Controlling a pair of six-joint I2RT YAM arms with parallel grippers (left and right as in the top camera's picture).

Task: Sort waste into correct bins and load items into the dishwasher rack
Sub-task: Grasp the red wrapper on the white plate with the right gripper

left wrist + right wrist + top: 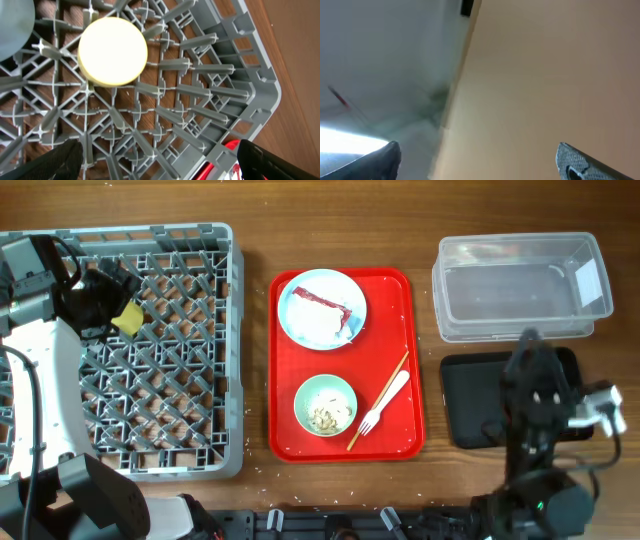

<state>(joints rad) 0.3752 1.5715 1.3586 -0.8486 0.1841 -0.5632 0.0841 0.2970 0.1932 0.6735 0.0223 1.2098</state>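
Observation:
The yellow cup (128, 318) sits upside down on the grey dishwasher rack (180, 380); the left wrist view shows it (113, 50) on the lattice (200, 95). My left gripper (160, 160) is open and empty just behind the cup. A pale blue bowl edge (12, 25) shows beside the cup. On the red tray (405, 290) are the pale blue plate (295, 302) with a napkin (325, 323) and red wrapper (322, 300), the green bowl (310, 388) with food scraps (328, 418), the fork (385, 402) and chopsticks (360, 430). My right gripper (480, 160) is open and empty.
The clear tub (520, 285) stands at the back right, with the black tray (470, 405) in front of it. My right arm (535, 380) stands over the black tray. The right wrist view is blurred. White crumbs dot the table around the red tray.

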